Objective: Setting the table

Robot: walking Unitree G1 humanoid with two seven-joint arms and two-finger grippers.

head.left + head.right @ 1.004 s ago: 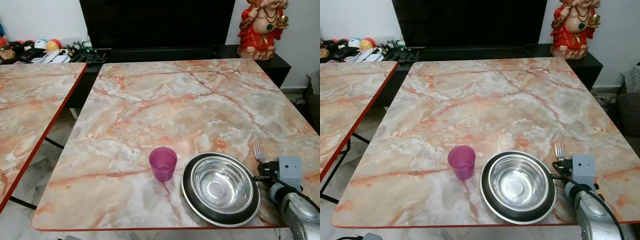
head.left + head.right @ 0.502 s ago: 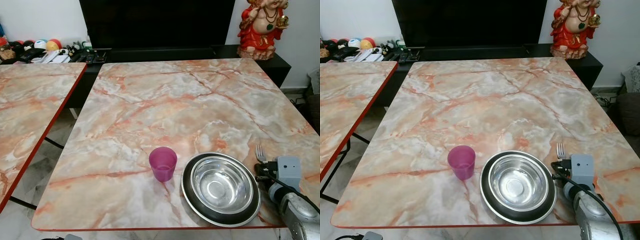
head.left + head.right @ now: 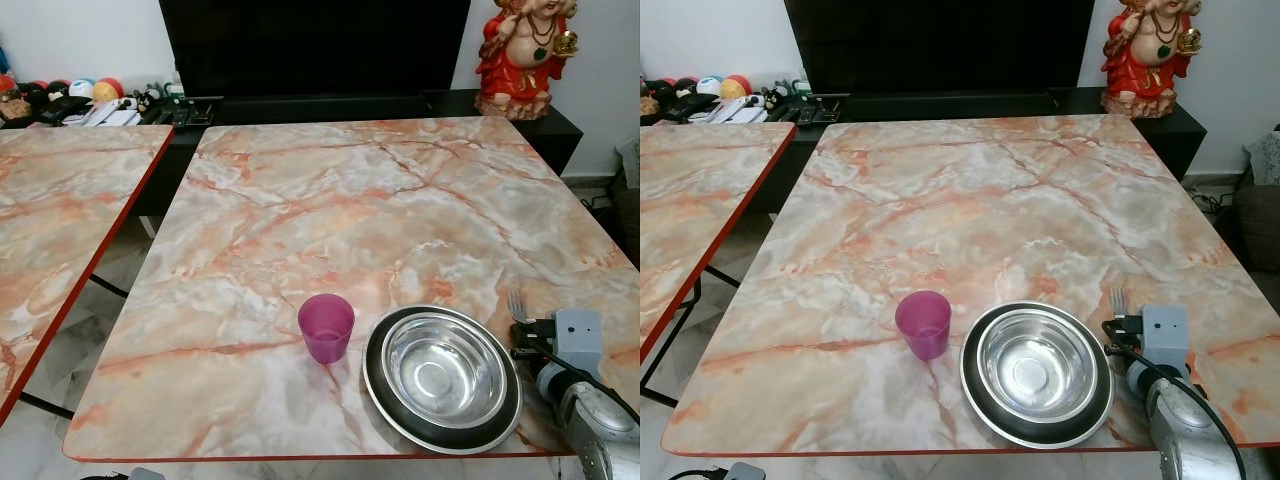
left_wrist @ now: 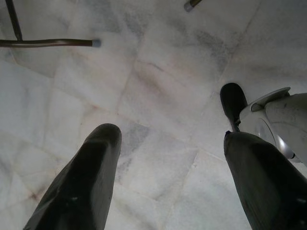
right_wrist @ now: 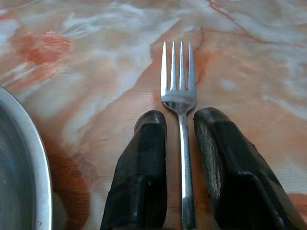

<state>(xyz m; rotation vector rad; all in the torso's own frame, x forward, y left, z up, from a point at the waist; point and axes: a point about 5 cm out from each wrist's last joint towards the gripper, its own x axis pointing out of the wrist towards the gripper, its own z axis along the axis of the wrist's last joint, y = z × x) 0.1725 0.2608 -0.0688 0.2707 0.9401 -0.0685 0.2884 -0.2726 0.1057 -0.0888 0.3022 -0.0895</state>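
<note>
My right hand [image 5: 181, 129] straddles the fork [image 5: 179, 86] flat on bench [image 3: 350, 200] beside bowl [image 3: 441, 372]; next, grip it.

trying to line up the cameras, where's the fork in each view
Left eye view: fork at the table's right side, just right of the bowl, tines peeking out past the right gripper.
Right eye view: fork, same spot, right of the bowl.
Left wrist view: floor and the left gripper's fingers; not here.
Right wrist view: fork between the two black fingers.
Shared landmark: bowl rim.
</note>
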